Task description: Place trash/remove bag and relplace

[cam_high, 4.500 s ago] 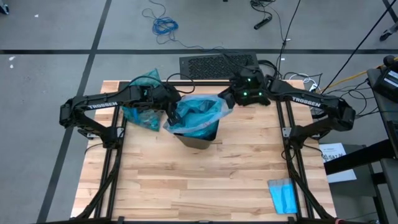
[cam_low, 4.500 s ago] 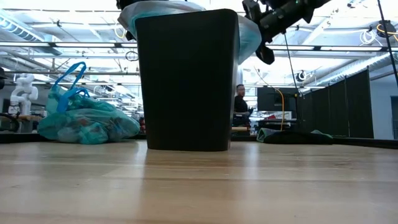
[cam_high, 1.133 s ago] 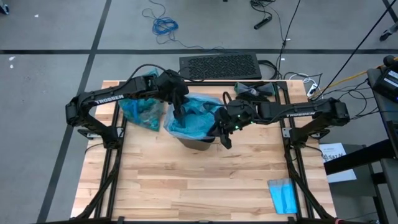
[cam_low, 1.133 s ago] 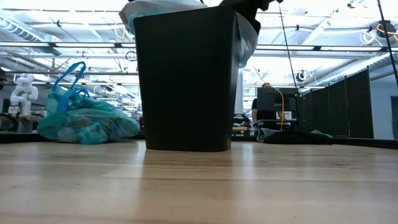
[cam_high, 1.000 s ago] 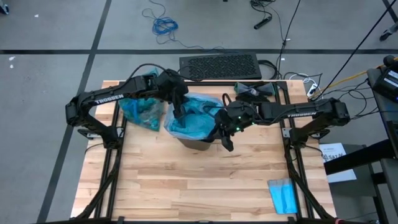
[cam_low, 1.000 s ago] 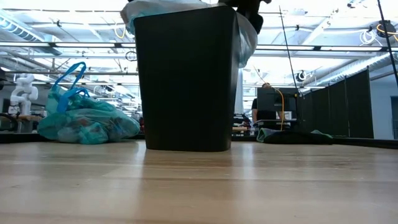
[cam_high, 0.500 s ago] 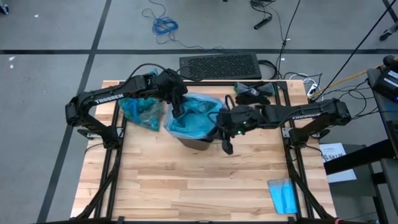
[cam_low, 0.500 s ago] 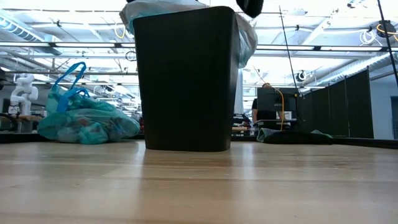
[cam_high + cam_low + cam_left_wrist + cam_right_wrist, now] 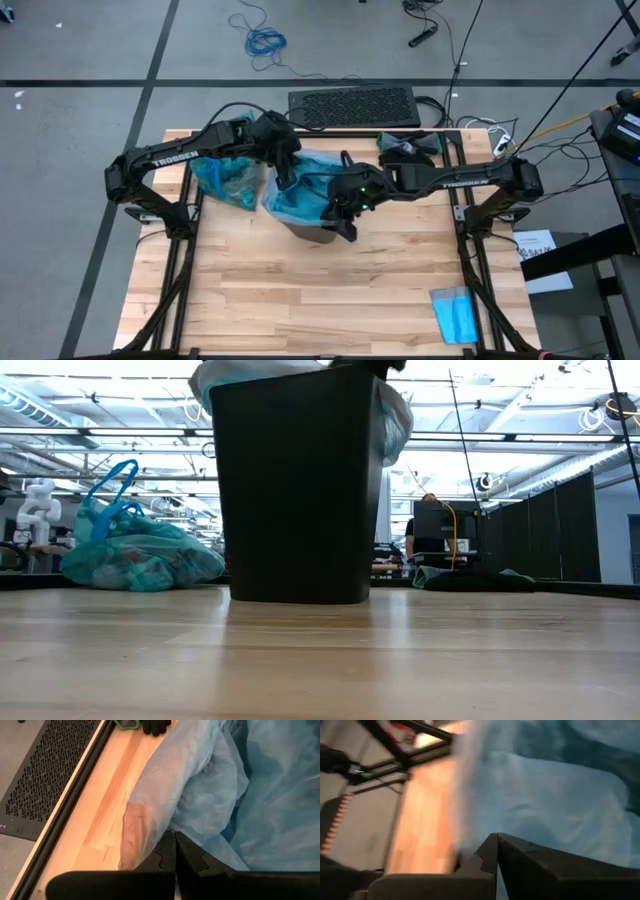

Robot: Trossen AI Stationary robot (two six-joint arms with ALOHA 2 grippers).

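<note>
The new bag [image 9: 305, 190] lies draped over the bin [image 9: 295, 490] at mid-table, between my two pincers. My left gripper [image 9: 175, 851] is pressed shut at the bin's far-left rim, the plastic just ahead of it. My right gripper [image 9: 497, 851], also shut, sits over the near-right rim and is nearer the loose edge. The full old bag [image 9: 225, 178] sits to the left.

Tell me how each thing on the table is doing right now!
Black bin: upright, lined.
Light blue bag: draped over the bin's rim, crinkled.
Teal bag: full, lying beside the bin.
Left gripper: shut, at the bag's edge.
Right gripper: shut, at the bin's rim.
Blue folded cloth: lying flat near the table's corner.
</note>
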